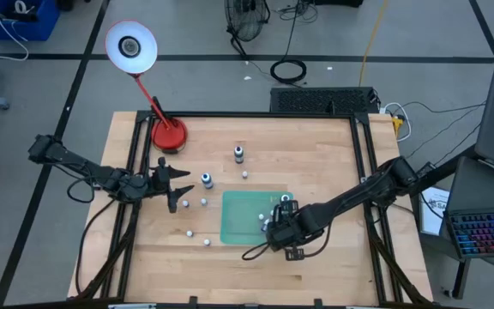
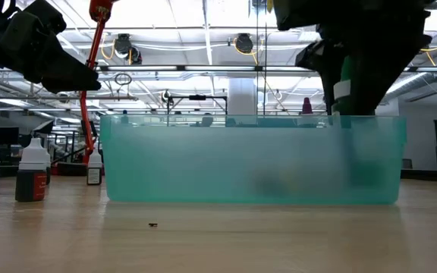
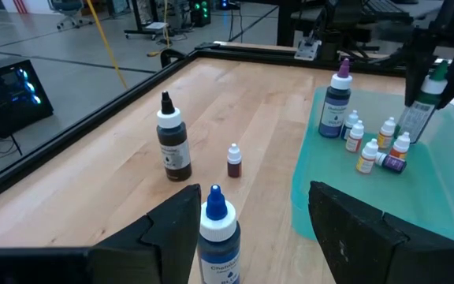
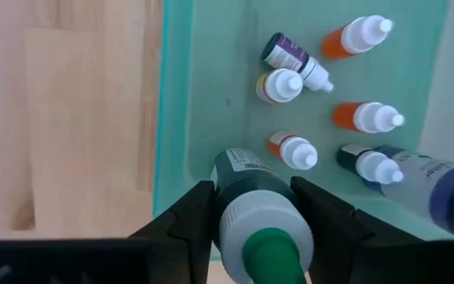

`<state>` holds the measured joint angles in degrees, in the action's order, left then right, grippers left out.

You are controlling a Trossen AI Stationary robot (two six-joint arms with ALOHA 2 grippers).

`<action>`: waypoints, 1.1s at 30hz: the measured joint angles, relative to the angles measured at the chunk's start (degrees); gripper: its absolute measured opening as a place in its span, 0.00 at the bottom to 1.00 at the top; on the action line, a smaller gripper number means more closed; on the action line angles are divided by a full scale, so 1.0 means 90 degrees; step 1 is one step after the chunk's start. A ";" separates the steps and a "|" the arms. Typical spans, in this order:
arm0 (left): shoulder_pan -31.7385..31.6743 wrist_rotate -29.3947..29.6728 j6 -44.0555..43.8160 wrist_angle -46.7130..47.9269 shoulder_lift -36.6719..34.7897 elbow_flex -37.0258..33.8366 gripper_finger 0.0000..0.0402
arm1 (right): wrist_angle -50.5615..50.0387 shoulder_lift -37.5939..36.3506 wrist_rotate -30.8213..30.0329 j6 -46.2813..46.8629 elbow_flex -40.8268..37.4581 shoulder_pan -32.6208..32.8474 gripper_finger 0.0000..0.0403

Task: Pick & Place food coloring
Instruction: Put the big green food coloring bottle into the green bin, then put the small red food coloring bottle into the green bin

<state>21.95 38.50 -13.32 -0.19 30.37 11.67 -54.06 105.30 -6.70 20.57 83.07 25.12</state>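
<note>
The right claw (image 4: 254,207) is clenched around a green-tipped bottle (image 4: 258,221), holding it by the body just above the floor of the green tray (image 4: 203,95). In the overhead view this claw (image 1: 283,225) hangs over the tray's right end (image 1: 238,225). The left claw (image 3: 251,217) hovers released over the bare wood, its fingers spread, with a blue-tipped bottle (image 3: 217,241) standing untouched just ahead of them.

The step in hand looks like setting the held bottle down among those already in the tray. To do it well, I would lower it into the free patch of floor near the wall, clear of the small bottles (image 4: 290,150), so it does not topple them, and let go only once its base rests flat. One purple-labelled bottle (image 4: 294,59) already lies on its side, which suggests how easily they tip.

The tray is translucent green plastic with smooth, straight walls. The bottles are glossy cylinders with white shoulders and pointed tips, white on the small ones and coloured on the larger; several have orange bodies. The table (image 1: 316,154) is pale wood planks. Other bottles remain standing on it, including a tall dark one (image 3: 172,142) and a tiny one (image 3: 234,160).
</note>
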 joint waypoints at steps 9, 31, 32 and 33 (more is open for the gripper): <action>0.0000 0.0000 0.0000 -0.0001 -0.0002 0.0001 0.59 | 0.0282 0.0131 0.0114 -0.0026 -0.0005 -0.0007 0.33; -0.0001 0.0000 0.0000 -0.0002 0.0000 0.0000 0.59 | -0.0266 -0.0863 0.1876 0.1399 0.0102 -0.0090 0.53; -0.0001 0.0000 0.0000 -0.0002 -0.0002 0.0001 0.59 | -0.0265 -0.1080 0.1753 0.1448 0.0102 -0.0117 0.52; 0.0001 0.0000 0.0000 -0.0002 0.0000 -0.0001 0.59 | -0.0250 -0.1303 0.1598 0.1474 0.0102 -0.0135 0.52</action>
<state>21.95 38.50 -13.32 -0.21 30.37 11.66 -56.31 93.57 7.68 33.84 83.99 23.91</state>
